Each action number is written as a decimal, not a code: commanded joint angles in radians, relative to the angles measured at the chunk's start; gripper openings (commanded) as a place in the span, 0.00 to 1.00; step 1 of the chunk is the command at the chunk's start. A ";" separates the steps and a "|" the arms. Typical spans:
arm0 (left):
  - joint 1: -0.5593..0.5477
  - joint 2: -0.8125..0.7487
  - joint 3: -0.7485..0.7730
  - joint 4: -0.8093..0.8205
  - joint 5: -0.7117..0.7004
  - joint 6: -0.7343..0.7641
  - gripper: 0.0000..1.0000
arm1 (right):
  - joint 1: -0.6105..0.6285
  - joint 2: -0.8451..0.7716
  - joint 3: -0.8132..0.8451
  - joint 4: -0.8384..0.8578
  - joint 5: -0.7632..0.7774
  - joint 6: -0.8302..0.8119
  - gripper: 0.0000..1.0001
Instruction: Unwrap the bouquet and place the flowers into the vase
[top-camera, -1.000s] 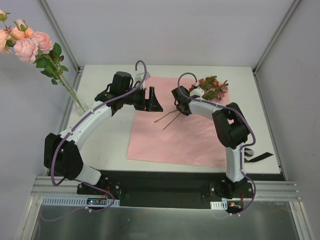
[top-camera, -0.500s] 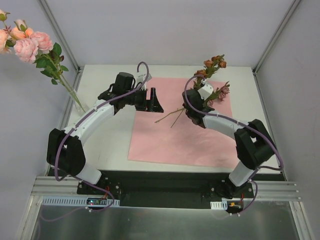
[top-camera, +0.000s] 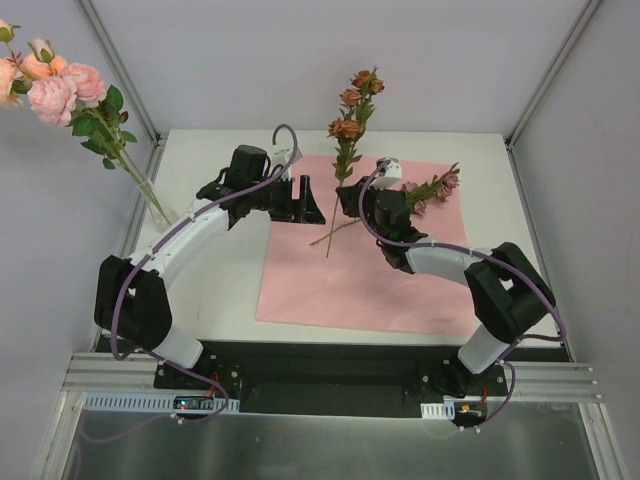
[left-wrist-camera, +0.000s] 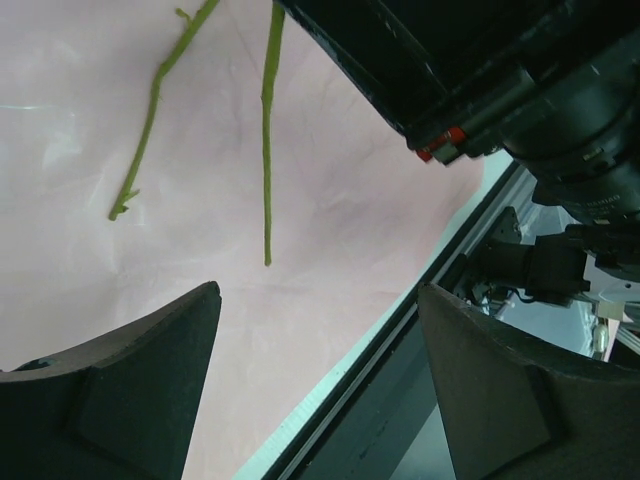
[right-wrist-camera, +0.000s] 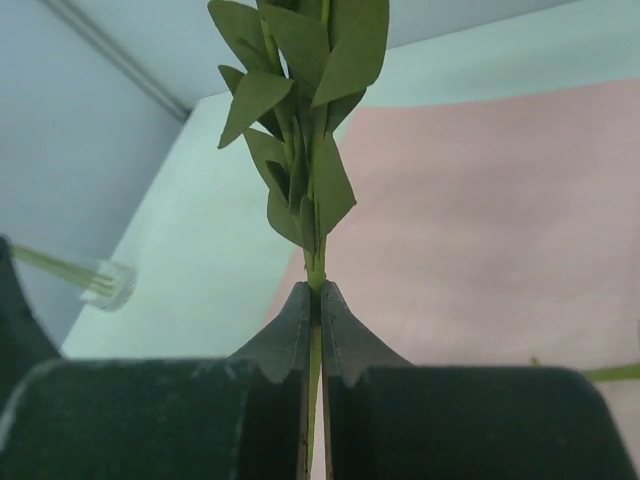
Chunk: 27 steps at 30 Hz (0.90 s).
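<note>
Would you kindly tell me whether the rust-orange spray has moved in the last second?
Yes. Pinched in the right pincer, the rust-orange spray rose off the pink paper and swung toward its far-left corner.

The pink sheet (top-camera: 350, 280) is thin matt paper, faintly creased. The table (top-camera: 215, 285) under it is smooth, white and dull. The left gripper (left-wrist-camera: 318, 300) has fingers (left-wrist-camera: 130, 390) of matt black plastic with a fine grain (the right gripper (right-wrist-camera: 315, 300) looks the same). The stem (right-wrist-camera: 316, 272) is smooth and green; its leaves (right-wrist-camera: 300, 100) are matt, whether cloth or plastic I cannot tell. At far left, the vase (right-wrist-camera: 108, 283) is clear glossy glass. The left arm (top-camera: 185, 240) has a glossy white shell, and the near rail (top-camera: 330, 385) is dull silver metal.
</note>
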 joint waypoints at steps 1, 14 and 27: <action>0.035 -0.112 -0.023 0.061 -0.093 -0.035 0.79 | 0.049 -0.001 0.023 0.186 -0.153 -0.053 0.01; 0.104 -0.400 -0.172 0.124 -0.216 -0.181 0.86 | 0.145 0.019 0.102 0.206 -0.364 -0.047 0.01; 0.182 -0.457 -0.123 0.092 -0.033 -0.190 0.80 | 0.186 -0.001 0.138 0.226 -0.599 -0.071 0.01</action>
